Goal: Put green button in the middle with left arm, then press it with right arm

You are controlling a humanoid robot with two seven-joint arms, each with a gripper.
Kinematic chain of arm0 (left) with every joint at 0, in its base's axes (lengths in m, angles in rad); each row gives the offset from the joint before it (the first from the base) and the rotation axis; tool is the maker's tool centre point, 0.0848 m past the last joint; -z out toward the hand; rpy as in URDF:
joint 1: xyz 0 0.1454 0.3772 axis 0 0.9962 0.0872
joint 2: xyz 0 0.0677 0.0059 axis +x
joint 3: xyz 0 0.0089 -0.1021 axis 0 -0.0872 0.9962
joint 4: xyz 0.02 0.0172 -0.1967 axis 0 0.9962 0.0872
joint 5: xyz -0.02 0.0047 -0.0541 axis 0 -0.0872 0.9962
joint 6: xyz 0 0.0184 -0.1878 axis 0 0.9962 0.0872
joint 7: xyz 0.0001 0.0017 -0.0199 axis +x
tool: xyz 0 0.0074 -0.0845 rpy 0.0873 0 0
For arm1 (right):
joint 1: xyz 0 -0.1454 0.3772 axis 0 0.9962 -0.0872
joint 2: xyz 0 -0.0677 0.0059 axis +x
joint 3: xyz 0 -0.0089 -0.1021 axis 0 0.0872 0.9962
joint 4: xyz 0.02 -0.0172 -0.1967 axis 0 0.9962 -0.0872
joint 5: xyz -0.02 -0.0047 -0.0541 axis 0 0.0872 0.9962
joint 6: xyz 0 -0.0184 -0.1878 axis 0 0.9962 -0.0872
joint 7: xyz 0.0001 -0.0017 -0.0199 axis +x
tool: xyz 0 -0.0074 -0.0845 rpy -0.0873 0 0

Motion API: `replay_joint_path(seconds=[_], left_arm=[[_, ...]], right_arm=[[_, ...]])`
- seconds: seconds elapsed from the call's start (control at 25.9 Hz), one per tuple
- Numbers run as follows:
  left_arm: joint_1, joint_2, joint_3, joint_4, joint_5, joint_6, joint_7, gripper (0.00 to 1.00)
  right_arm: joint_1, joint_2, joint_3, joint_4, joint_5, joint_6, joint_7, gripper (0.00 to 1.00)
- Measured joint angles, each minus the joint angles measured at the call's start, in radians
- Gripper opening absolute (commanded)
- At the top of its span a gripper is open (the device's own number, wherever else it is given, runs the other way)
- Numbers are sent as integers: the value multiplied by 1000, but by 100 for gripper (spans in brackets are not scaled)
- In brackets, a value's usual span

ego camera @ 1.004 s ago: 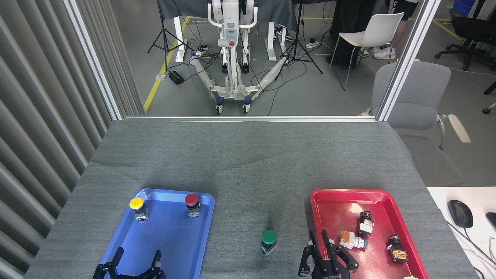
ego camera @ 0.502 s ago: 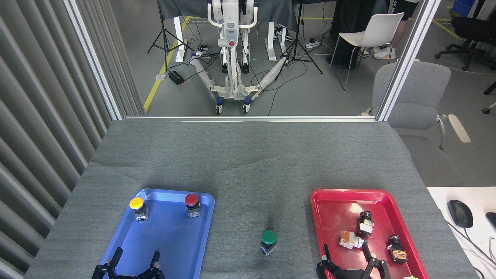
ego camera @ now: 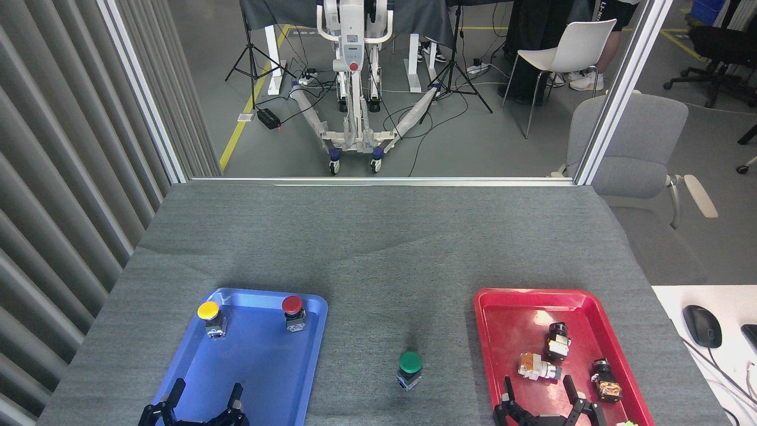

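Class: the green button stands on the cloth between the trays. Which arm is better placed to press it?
Right. The right gripper hangs open over the red tray, nearer the green button than the left gripper over the blue tray.

Your right arm [ego camera: 541, 399] pulled away from the green button [ego camera: 410, 361]: a second ago it sat just right of it at the red tray's [ego camera: 491, 331] near-left edge, jaws nearly together. Now it's over that tray's near end, lower in view, jaws spread wide. Left arm [ego camera: 204, 396] only dipped slightly toward the bottom edge.
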Motion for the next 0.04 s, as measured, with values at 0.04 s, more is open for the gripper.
replay_joint_path(seconds=[0.04], left_arm=[[0,0,1,0,0,0,0,99]], right_arm=[[1,0,0,0,0,0,2,100]])
